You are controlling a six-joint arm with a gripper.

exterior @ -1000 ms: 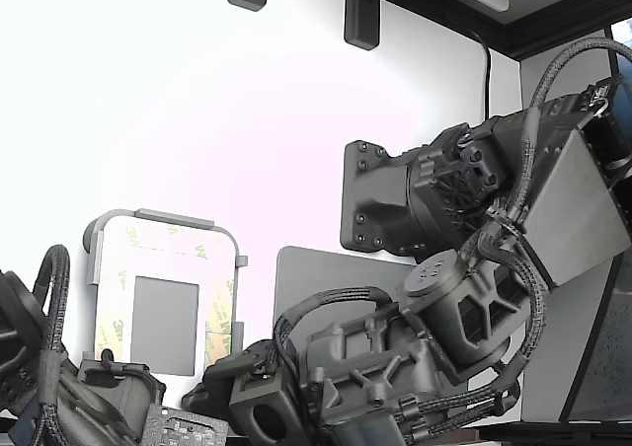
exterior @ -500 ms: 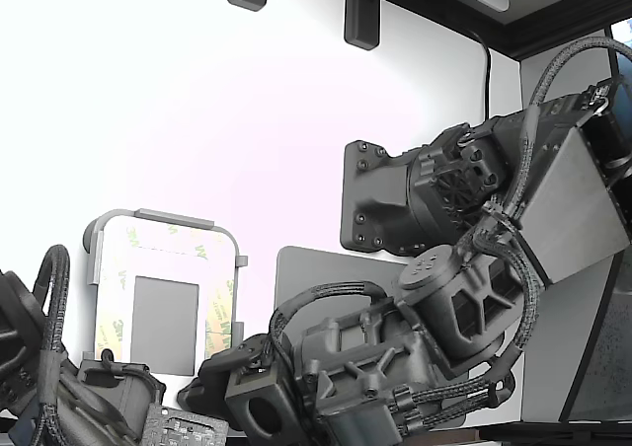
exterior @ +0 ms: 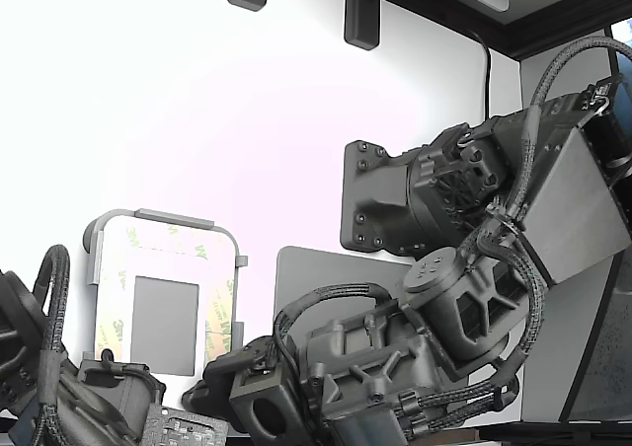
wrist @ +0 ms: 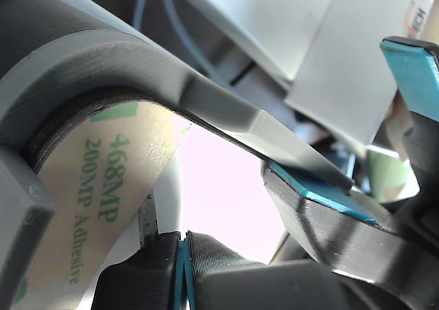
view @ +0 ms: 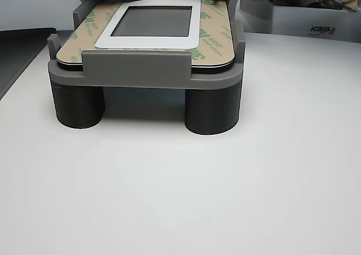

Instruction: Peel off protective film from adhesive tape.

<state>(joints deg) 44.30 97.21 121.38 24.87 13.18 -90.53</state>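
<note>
The pincer (wrist: 343,118) fills the wrist view with blue-padded fingers (wrist: 411,70) at the lower middle of the frame, shut against each other; those at the right edge belong to the other pincer. Close beside it, at the lower left of that frame, the tan film (wrist: 89,207) curves under a grey frame (wrist: 137,56), its green print reading "468MP 200MP Adhesive".

In the exterior view the arm (exterior: 395,357) crowds the lower right of the frame, cables looped over its joints, its tip low beside the frame (exterior: 163,221), which sits at lower left. The film (exterior: 219,313) borders a grey rectangle (exterior: 164,326) there. A dark grey mat (exterior: 316,268) shows behind the arm.

The other view shows the frame (view: 135,69) raised on two dark round legs (view: 211,111) on a white counter (view: 180,198). The film (view: 211,38), marked in green, lies flat round a white-edged grey rectangle (view: 152,21) and covers the tape on every visible side.

The counter is plain white and bare in the foreground. At the upper right of that frame stands a white box (view: 316,26) with dark lettering. In the exterior view, dark shelving (exterior: 474,2) runs across the upper right above a bright white table top.
</note>
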